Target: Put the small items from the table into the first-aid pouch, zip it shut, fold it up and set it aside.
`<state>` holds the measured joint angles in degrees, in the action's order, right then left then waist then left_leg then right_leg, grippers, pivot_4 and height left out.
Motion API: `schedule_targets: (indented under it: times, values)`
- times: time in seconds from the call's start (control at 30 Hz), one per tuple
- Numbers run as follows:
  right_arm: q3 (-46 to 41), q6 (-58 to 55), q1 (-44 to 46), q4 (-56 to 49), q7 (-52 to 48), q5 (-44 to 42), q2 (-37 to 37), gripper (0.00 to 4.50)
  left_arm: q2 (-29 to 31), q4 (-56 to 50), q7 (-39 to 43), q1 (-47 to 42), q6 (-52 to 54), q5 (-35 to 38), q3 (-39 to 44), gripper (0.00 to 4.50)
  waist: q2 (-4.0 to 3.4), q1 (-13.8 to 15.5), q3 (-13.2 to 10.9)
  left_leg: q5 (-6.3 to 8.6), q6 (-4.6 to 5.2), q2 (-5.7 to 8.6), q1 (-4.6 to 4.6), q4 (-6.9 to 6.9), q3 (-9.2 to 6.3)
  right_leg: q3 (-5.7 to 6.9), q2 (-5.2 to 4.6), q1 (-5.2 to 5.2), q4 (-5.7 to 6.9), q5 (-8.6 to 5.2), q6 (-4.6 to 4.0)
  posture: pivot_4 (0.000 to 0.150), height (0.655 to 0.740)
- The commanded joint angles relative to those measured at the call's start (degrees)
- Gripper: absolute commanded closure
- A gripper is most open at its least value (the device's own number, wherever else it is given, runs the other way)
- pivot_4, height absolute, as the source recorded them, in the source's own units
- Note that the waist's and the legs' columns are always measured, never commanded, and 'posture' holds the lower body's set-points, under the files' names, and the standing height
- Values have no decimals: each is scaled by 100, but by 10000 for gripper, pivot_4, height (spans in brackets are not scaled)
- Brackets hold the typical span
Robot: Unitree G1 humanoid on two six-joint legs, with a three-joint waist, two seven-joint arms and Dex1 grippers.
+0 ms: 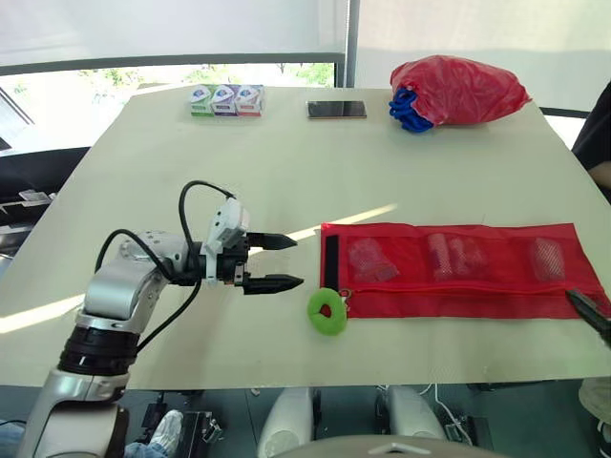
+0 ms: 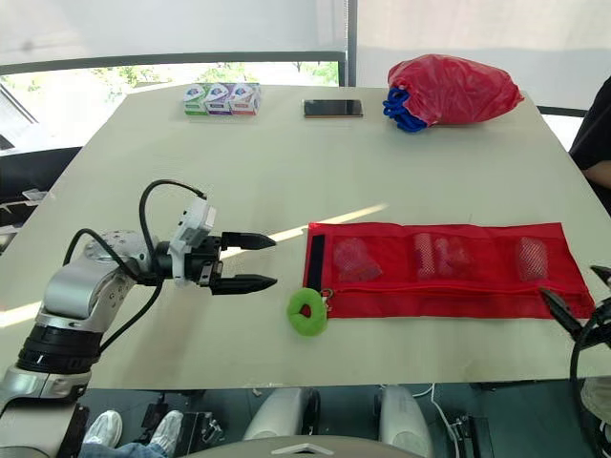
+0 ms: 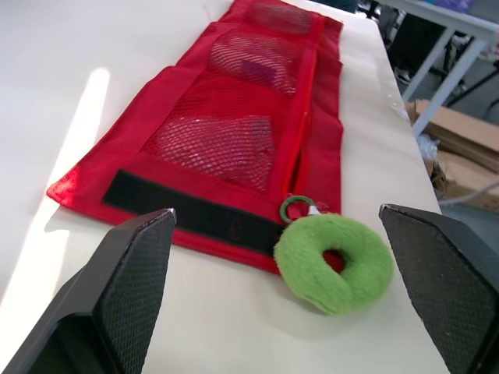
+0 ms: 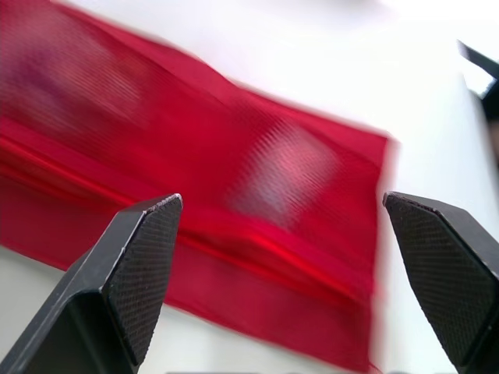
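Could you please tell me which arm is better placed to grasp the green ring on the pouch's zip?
Left. The left gripper, open, points at the green ring close by, at the red pouch's left end; the right gripper, also open, sits at the opposite end.

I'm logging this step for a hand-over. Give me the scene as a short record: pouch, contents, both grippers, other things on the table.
Pouch: red mesh pouch, unfolded flat on the table, black strip at its left end
Contents: items show through the mesh in three pockets
Zip pull: green plush ring at the pouch's near left corner
Left gripper: open, just left of the ring, holding nothing
Right gripper: open, at the pouch's right end
Far edge: three small boxes, phone, red bag
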<state>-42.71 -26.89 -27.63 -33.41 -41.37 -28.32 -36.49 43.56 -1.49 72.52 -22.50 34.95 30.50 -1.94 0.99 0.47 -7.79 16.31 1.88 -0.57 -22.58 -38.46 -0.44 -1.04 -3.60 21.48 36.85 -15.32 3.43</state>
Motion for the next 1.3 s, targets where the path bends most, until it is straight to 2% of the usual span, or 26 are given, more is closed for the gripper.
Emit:
schedule_targets:
  times: [0.03,0.17,0.37,0.53,0.83,0.93,1.13,1.3]
  values:
    - [96,20,-45,-660,-222,-595,52,1061,-150,413,-303,-274,544,-79,-187,0,1,7,0,0,0,2,0,-1,1,-1,0,0,0,0,0,1500,7400]
    - [406,-166,-81,-1297,-247,-1024,-48,1061,-479,885,-580,-710,1593,279,-76,0,8,23,-1,0,0,4,-3,-2,-5,4,-1,1,0,0,0,1500,7400]
    - [744,-103,-58,-2003,-382,-1726,-168,1061,-587,1160,-467,-890,2018,168,-405,0,9,15,0,0,-1,6,-2,-2,-5,3,0,1,2,0,0,1500,7400]
    - [825,118,87,-2092,-525,-2182,-212,1061,-993,1548,-774,-1118,2296,119,-417,0,21,41,6,0,-1,9,-3,-6,-6,4,-3,0,1,0,0,1500,7400]
    - [1083,107,238,-2197,-220,-2156,-329,1061,-1618,1704,-1553,-1022,2255,-53,-283,0,16,48,25,-1,-1,13,-2,-7,-8,4,-9,-1,3,0,0,1500,7400]
    - [1200,135,275,-2223,-128,-2124,-328,1061,-1853,1670,-1775,-1005,2618,121,-127,0,19,48,30,-1,-1,14,-2,-9,-11,5,-11,-5,3,0,0,1500,7400]
    - [1266,212,351,-2188,-38,-2069,-347,1061,-2040,1409,-1671,-1004,3556,693,-4,0,19,45,33,0,-1,15,-2,-10,-13,8,-11,-5,3,0,0,1500,7400]
    - [1314,248,391,-2144,-17,-2029,-355,1061,-2246,1660,-1978,-1228,3998,976,526,0,21,38,32,0,-1,17,-3,-10,-13,8,-11,-5,2,0,0,1500,7400]
